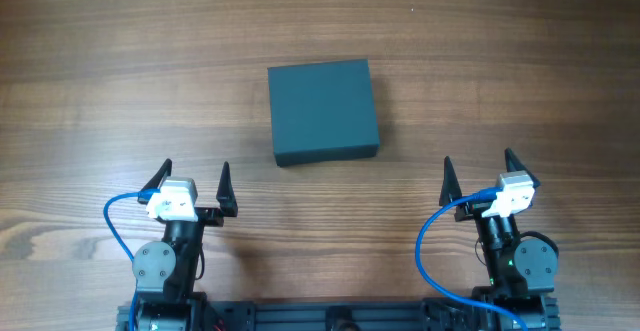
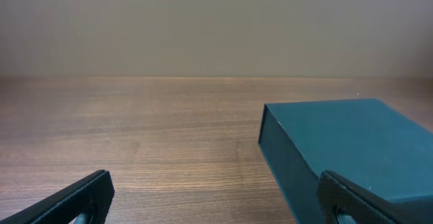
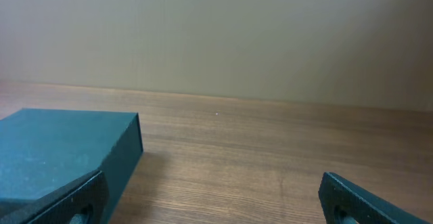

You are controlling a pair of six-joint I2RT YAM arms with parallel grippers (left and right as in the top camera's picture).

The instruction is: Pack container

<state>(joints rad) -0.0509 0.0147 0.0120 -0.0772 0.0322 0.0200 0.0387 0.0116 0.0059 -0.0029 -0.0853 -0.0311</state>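
Note:
The container [image 1: 323,111] is a dark teal-grey rectangular box with its flat lid shut, standing in the middle of the wooden table. It also shows at the right of the left wrist view [image 2: 345,146] and at the left of the right wrist view [image 3: 64,149]. My left gripper [image 1: 195,181] is open and empty, near the front edge, left of and nearer than the box. My right gripper [image 1: 480,171] is open and empty, near the front edge, right of and nearer than the box. Neither touches the box.
The wooden table [image 1: 120,81] stretches bare around the box. A plain beige wall [image 2: 216,28] stands behind the table's far edge. Blue cables [image 1: 115,221] loop beside each arm base at the front.

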